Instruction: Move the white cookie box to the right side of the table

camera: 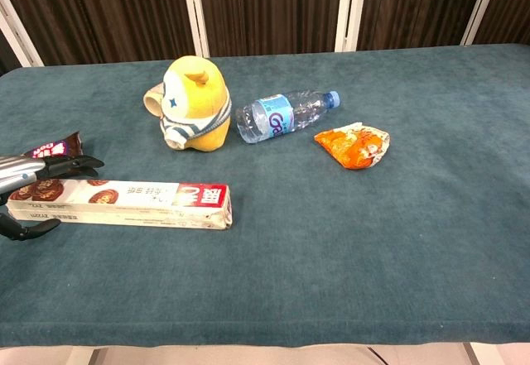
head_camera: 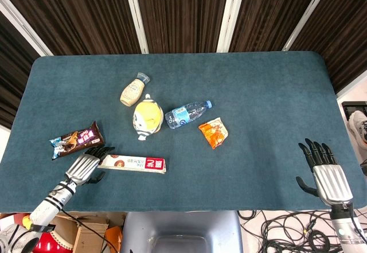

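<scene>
The white cookie box (head_camera: pixel 133 163) (camera: pixel 124 203) lies flat near the table's front left, long side running left to right, red label at its right end. My left hand (head_camera: pixel 86 166) (camera: pixel 25 191) is at the box's left end. Its fingers (camera: pixel 70 165) reach over the far edge and the thumb (camera: pixel 29 228) sits by the near edge, spread apart and not clamped on the box. My right hand (head_camera: pixel 325 171) hovers over the front right corner of the table, fingers spread, holding nothing. It is outside the chest view.
A chocolate snack packet (head_camera: pixel 76 139) lies just behind my left hand. Further back are a yellow plush toy (head_camera: pixel 146 117), a dressing bottle (head_camera: pixel 133 90), a water bottle (head_camera: pixel 187 113) and an orange packet (head_camera: pixel 213 132). Teal tabletop (head_camera: pixel 275 109) stretches right.
</scene>
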{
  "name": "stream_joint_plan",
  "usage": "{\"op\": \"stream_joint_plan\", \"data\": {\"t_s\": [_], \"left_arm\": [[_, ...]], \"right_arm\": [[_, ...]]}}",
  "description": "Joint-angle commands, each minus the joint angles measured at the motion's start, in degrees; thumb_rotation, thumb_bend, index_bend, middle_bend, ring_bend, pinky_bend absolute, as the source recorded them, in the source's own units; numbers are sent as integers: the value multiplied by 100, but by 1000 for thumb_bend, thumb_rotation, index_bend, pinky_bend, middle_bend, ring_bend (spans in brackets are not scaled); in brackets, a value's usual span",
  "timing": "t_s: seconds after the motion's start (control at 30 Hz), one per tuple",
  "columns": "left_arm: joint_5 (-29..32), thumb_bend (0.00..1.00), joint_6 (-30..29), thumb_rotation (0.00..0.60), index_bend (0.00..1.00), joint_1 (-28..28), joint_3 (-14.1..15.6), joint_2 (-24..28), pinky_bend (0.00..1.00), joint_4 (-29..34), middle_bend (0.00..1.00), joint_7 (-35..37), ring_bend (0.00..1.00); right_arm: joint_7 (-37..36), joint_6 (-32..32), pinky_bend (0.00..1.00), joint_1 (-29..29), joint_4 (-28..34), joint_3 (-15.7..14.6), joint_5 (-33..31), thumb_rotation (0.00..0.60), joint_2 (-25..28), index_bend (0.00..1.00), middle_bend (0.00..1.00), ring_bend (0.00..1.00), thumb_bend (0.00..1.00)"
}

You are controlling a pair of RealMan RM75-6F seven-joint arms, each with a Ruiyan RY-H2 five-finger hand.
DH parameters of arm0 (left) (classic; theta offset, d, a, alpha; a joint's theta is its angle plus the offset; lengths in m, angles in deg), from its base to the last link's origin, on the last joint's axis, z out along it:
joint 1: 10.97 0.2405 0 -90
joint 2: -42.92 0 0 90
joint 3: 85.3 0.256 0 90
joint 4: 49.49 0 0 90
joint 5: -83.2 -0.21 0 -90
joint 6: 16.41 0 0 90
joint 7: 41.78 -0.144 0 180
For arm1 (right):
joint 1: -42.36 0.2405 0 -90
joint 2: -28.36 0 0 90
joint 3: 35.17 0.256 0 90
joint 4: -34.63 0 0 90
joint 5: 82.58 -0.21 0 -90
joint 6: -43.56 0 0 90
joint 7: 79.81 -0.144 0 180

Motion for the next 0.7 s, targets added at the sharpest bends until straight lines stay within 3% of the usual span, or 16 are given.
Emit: {"op": "stream_joint_plan", "data": {"t_s": [0.03, 0.17, 0.27, 0.33, 0.5, 0.7], "left_arm": [[21, 431, -3, 600, 80, -16, 4, -24, 156, -57, 156, -11, 80], [55, 431, -149, 600, 214, 14, -14, -133, 228, -266, 235, -83, 157], [51, 430, -286, 600, 405, 40, -27, -211, 367, -414, 405, -24, 319], [36, 430, -360, 600, 477, 42, -34, -250, 447, -500, 490, 7, 397], [-33, 432, -501, 600, 562, 31, -16, -265, 520, -559, 608, 147, 500], [-337, 432, -946, 600, 578, 23, 30, -136, 574, -320, 624, 661, 519]], "right_arm": [[29, 4, 0, 4, 1, -7, 7, 600, -18, 0, 0, 0, 229], [89, -7, 0, -4, 7, -6, -11, 600, -40, 0, 0, 0, 229], [132, 18, 0, 12, 14, -7, -12, 600, -62, 0, 0, 0, 229], [164, 37, 0, 23, 19, -8, -15, 600, -77, 0, 0, 0, 229], [232, 76, 0, 43, 24, -9, -37, 600, -108, 0, 0, 0, 229], [177, 71, 0, 87, 29, -8, 57, 600, -142, 0, 0, 0, 229]]}}
